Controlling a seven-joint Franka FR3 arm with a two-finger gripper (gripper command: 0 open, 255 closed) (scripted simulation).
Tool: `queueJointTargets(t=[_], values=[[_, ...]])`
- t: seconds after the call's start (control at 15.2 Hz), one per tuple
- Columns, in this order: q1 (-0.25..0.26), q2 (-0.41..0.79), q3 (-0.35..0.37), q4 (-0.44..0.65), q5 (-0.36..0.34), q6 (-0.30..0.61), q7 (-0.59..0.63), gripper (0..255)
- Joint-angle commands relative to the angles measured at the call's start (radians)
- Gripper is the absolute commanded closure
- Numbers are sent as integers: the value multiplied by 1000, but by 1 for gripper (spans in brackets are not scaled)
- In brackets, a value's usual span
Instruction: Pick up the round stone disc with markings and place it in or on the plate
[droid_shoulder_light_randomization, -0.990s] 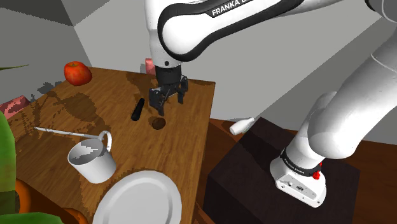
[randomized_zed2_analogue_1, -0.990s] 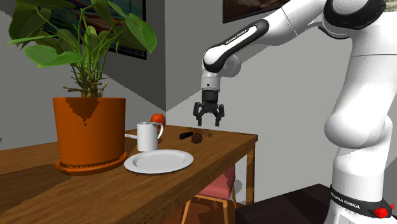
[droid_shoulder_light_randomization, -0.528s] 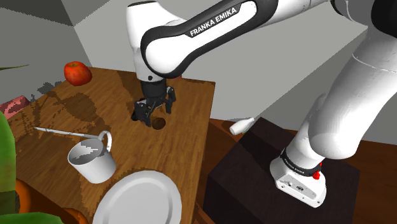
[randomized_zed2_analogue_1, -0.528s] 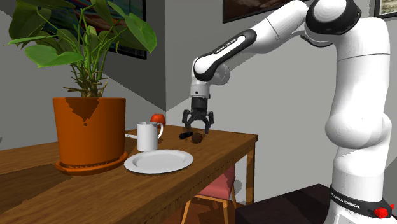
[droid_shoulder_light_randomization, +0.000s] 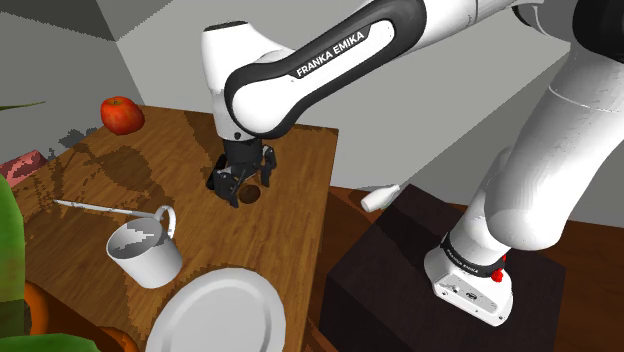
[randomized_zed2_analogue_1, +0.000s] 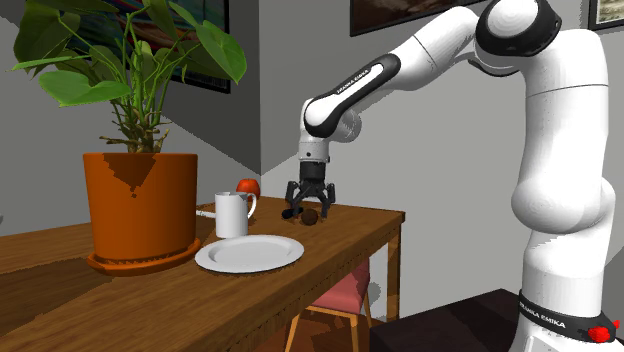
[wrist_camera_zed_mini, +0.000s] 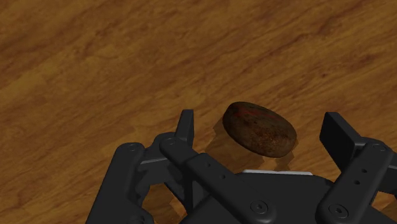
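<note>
Well apart from the plate (droid_shoulder_light_randomization: 220, 312), the brown disc (wrist_camera_zed_mini: 259, 128) lies untouched between the spread, empty jaws of your gripper (droid_shoulder_light_randomization: 243, 188). You're at the grasp, so likely descend slightly, then close.

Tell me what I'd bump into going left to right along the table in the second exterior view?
Orange plant pot → white mug → the robot's black hand.

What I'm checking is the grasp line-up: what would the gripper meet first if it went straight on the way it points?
Likely the wooden table: the gripper is open, its fingers straddling the brown disc without touching, so the tips should land either side. The height left is unclear.
</note>
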Motion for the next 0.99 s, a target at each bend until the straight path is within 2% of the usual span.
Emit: queueJointTargets(t=[0.0, 0.13, 0.2, 0.79, 0.92], values=[[0, 1, 0, 0, 0, 1, 0, 0], [0, 0, 0, 0, 0, 1, 0, 0], [0, 0, 0, 0, 0, 1, 0, 255], [0, 1, 0, 0, 0, 1, 0, 255], [-1, -12, 0, 14, 4, -25, -1, 255]])
